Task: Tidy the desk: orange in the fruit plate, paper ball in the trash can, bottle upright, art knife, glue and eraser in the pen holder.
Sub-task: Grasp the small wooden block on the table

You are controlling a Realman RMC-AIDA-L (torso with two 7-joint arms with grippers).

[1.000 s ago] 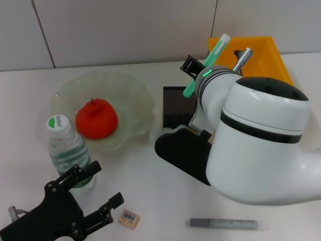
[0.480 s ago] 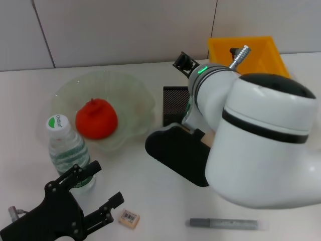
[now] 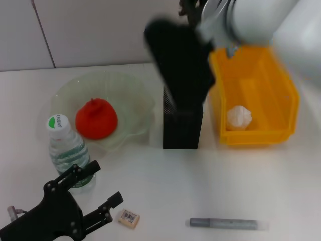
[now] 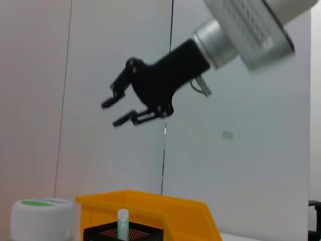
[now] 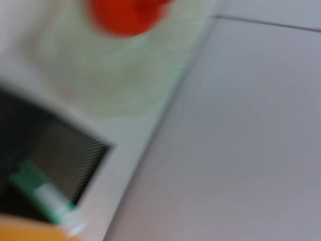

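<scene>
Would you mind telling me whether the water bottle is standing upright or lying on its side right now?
Upright. In the head view the bottle stands on its base with its white cap on top, beside the fruit plate, next to the left gripper.

The white table [image 3: 165,175] carried a ruffled pale-green glass bowl [image 3: 131,95], clear plastic bottle [image 3: 67,150], black mesh cup [image 3: 182,131], yellow plastic bin [image 3: 281,95], tan eraser block [image 3: 129,218] and a grey pen-like stick [image 3: 228,224] at lower right.

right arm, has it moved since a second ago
Yes. The right end effector has lifted up and back from in front of the pen holder, uncovering the trash can.
</scene>
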